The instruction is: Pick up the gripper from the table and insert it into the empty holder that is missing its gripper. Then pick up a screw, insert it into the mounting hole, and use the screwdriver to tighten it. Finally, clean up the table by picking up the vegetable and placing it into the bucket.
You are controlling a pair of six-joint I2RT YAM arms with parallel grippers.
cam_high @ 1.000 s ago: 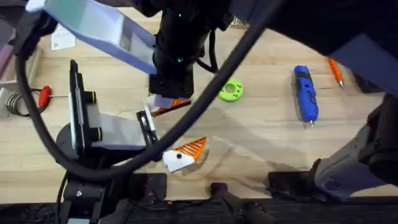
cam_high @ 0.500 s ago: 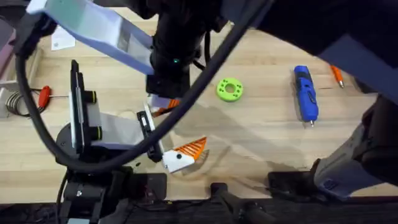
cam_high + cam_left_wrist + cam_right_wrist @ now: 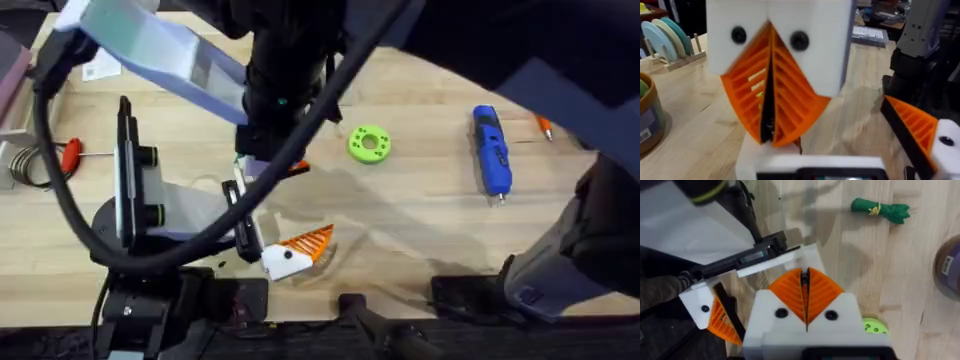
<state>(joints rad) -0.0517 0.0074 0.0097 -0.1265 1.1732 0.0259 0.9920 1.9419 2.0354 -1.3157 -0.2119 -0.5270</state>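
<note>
Overhead view, at the right gripper [image 3: 272, 162]: hangs above the tip of the grey-and-black robot arm with yellow rings [image 3: 135, 190]; has only a small dark screw-like thing at the tips of its nearly shut orange ribbed fingers; has those tips at the small white angular plastic holder [image 3: 754, 154], contact not clear; sits just beside an orange wedge finger [image 3: 912, 125] mounted on a white block of its own. Left gripper [image 3: 810, 167]: cannot tell whether spread or pressed together. Elsewhere on the wooden table [image 3: 420, 230]: chunky blue cylindrical electric screwdriver [image 3: 490, 150] well apart to the right; green round disc [image 3: 369, 143] between it and the arm; small dark green toy vegetable [image 3: 880, 209] on bare wood, near the round orange-brown bucket [image 3: 950, 272].
</note>
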